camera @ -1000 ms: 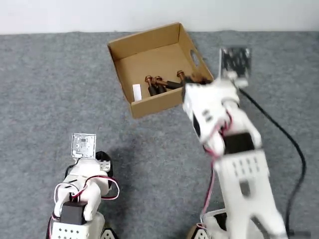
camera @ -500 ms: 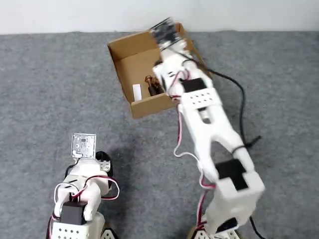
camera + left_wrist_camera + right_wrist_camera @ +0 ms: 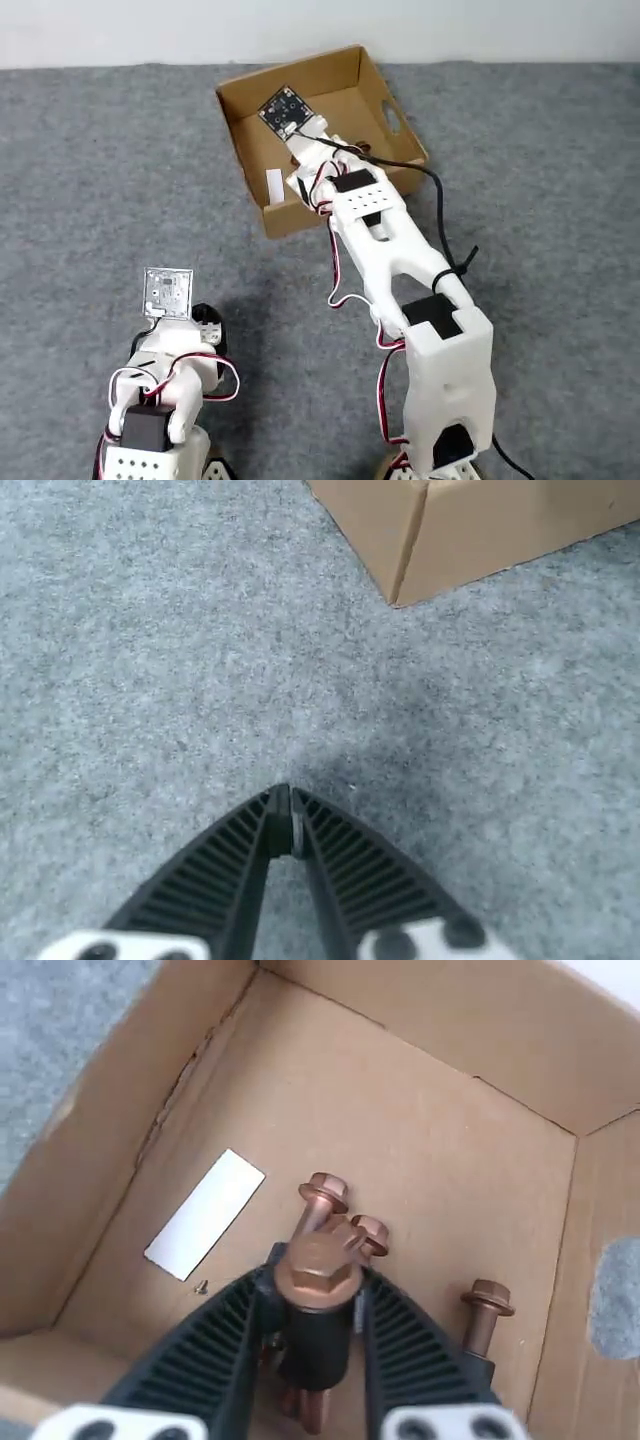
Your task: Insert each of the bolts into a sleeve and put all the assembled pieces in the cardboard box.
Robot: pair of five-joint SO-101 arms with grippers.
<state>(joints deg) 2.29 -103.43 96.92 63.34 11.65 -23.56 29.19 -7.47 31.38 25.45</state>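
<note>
1. Near left: left gripper [image 3: 290, 825] low over the grey carpet [image 3: 150, 630], fingers pressed together, nothing held, well short of the cardboard box [image 3: 300, 85].
2. Far centre: right gripper [image 3: 317, 1295] reached out above the box floor, clamped from both sides on a black sleeve [image 3: 315, 1350] with a copper bolt [image 3: 318, 1265] seated in it, head uppermost.
3. Step in hand, as judged: depositing this piece. Lower until nearly touching the cardboard before parting the fingers. Aim for bare floor beside the assembled pieces [image 3: 487, 1305] already lying there, not on top of them. Keep clear of the walls, and lift straight out afterwards to avoid dragging anything.
4. Count: four bolts in all, one in the grip and three on the box floor, two of them close together and one apart by a side wall. Sleeves on the lying ones largely hidden. One white label [image 3: 205, 1215] on the floor. One box.
</note>
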